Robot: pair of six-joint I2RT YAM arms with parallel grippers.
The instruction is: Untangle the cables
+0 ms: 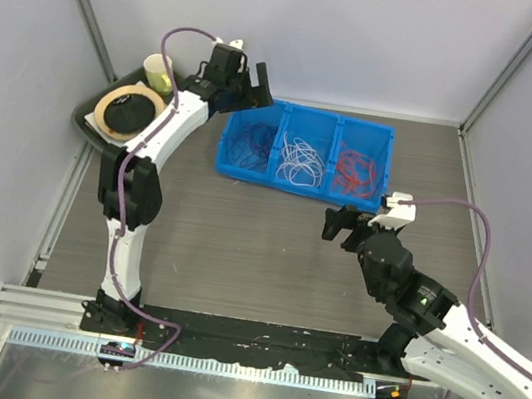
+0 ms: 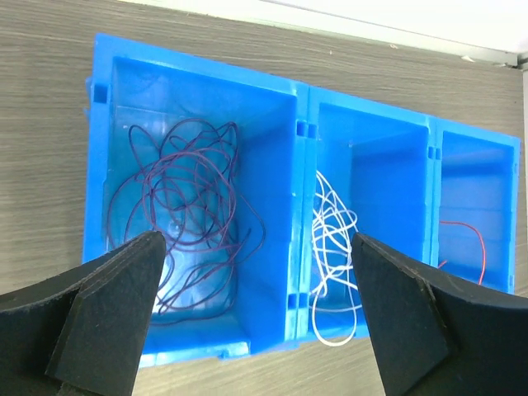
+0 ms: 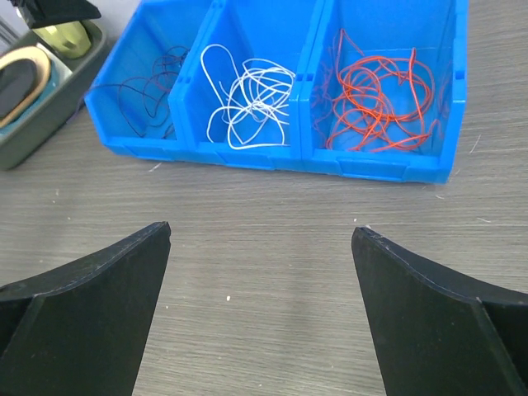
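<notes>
A blue three-compartment bin (image 1: 298, 186) stands at the back middle of the table. Dark purple cables (image 1: 253, 143) lie in its left compartment, white cables (image 1: 301, 161) in the middle, orange-red cables (image 1: 357, 170) in the right. My left gripper (image 1: 247, 83) hangs open and empty above the bin's left end; its view shows the purple cables (image 2: 186, 206), the white cables (image 2: 334, 247) and a bit of red cable (image 2: 466, 239). My right gripper (image 1: 341, 224) is open and empty over bare table in front of the bin; its view shows purple cables (image 3: 144, 91), white cables (image 3: 247, 107) and red cables (image 3: 375, 103).
A dark tray (image 1: 88, 119) at the back left holds a tape roll (image 1: 129, 107) and a pale cup (image 1: 158, 71). It shows in the right wrist view too (image 3: 49, 107). Grey walls close the table on three sides. A metal rail (image 1: 223, 340) runs along the near edge.
</notes>
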